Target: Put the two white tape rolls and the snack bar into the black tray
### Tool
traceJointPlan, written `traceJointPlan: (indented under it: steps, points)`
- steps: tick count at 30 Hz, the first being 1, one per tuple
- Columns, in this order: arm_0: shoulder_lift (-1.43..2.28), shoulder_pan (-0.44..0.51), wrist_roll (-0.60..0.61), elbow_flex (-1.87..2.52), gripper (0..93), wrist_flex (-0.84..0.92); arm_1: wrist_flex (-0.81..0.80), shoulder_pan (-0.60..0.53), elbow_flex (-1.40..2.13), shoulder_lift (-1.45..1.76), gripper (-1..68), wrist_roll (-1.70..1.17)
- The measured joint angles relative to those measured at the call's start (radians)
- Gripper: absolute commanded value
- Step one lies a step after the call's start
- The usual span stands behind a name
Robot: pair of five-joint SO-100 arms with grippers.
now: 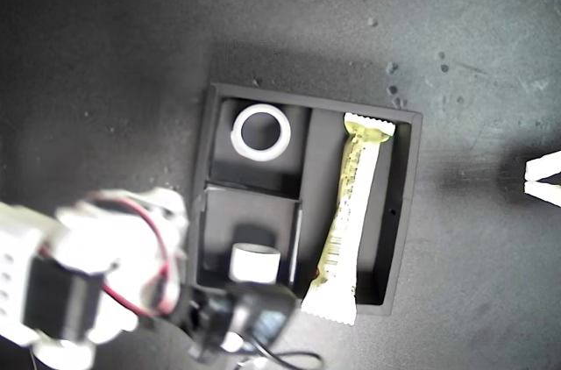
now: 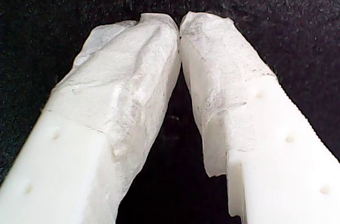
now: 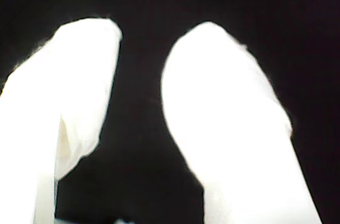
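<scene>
The black tray (image 1: 405,203) lies in the middle of the exterior view. One white tape roll (image 1: 260,131) lies flat in its upper small compartment. The other tape roll (image 1: 254,260) stands in the lower small compartment, right by the dark tip of an arm (image 1: 96,273) that reaches in from the exterior view's lower left. The snack bar (image 1: 351,212) lies in the long compartment, its lower end resting over the tray wall. My first gripper (image 2: 179,25) is shut, tips touching, empty, over black mat. My second gripper (image 3: 143,38) is open with only black between its fingers.
Two white fingertips (image 1: 543,179) of another arm poke in at the exterior view's right edge, close together, apart from the tray. Dark mat (image 1: 131,54) with small pale specks surrounds the tray. Red wires (image 1: 158,247) loop over the lower-left arm's white parts.
</scene>
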Motion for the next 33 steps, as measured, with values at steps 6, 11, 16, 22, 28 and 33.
traceJointPlan:
  steps: [6,11,16,22,28,33]
  points:
    - [0.620,-0.046,0.041,0.716,0.0,-0.275,0.002,0.000,0.000,0.000,-0.3,0.000]
    - [1.020,-0.054,0.051,1.155,0.0,-0.439,0.023,-0.002,0.000,0.000,-0.3,0.000]
    - [1.224,-0.032,0.051,1.391,0.0,-0.531,0.032,0.015,0.000,0.000,-0.3,0.000]
    - [1.420,-0.032,0.072,1.534,0.0,-0.580,0.032,0.012,0.000,0.000,-0.3,0.000]
    - [1.615,-0.032,0.074,1.660,0.0,-0.577,0.032,0.009,0.000,0.000,-0.3,0.000]
    - [1.707,-0.032,0.074,1.703,0.0,-0.538,0.049,0.014,0.000,0.000,-0.3,0.000]
